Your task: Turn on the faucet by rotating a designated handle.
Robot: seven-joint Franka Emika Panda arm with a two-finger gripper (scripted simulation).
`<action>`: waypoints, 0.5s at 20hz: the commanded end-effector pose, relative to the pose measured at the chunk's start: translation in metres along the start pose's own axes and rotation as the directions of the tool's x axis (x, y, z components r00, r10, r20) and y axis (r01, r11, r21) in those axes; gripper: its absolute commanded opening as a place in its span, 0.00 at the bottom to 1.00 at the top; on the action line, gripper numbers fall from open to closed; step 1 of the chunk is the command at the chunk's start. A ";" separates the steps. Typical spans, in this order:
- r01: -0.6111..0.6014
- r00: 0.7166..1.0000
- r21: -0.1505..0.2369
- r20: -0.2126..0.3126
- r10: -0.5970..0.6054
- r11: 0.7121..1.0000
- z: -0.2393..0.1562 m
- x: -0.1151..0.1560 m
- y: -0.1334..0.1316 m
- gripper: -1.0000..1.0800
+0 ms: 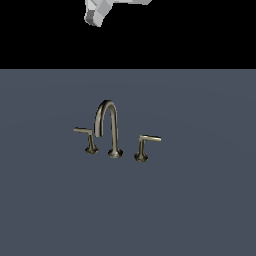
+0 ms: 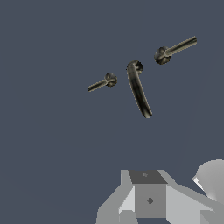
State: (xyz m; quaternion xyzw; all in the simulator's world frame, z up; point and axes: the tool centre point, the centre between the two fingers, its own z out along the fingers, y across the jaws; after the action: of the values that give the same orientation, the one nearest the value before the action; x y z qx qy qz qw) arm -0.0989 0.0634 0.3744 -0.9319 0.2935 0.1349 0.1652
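Observation:
The faucet (image 1: 111, 127) is a dull brass set standing on the grey floor, its arched spout between two lever handles. The handle (image 1: 86, 137) stands at the exterior view's left, its thin bar pointing left. Its twin (image 1: 145, 146) points right. From above, the wrist view shows the spout (image 2: 138, 89), the handle (image 2: 104, 82) and the twin (image 2: 173, 49). My gripper (image 1: 97, 12) hangs high above the set, well apart from it, cut off by the frame's upper edge. Its grey fingers show in the wrist view, at the lower edge.
The flat blue-grey floor (image 1: 200, 210) spreads around the faucet on every side. Behind it the background is black. Nothing else stands in view.

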 end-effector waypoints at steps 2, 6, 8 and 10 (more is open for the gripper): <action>-0.109 0.994 0.000 0.029 0.109 0.994 0.027 0.016 -0.014 0.00; -0.233 0.971 -0.012 0.047 0.233 0.973 0.058 0.034 -0.028 0.00; -0.294 0.954 -0.021 0.049 0.294 0.956 0.075 0.043 -0.034 0.00; -0.353 0.934 -0.031 0.046 0.355 0.935 0.091 0.052 -0.039 0.00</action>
State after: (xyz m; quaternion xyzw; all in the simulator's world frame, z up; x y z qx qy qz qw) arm -0.0544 0.0979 0.2954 -0.8724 0.4296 0.1849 0.1418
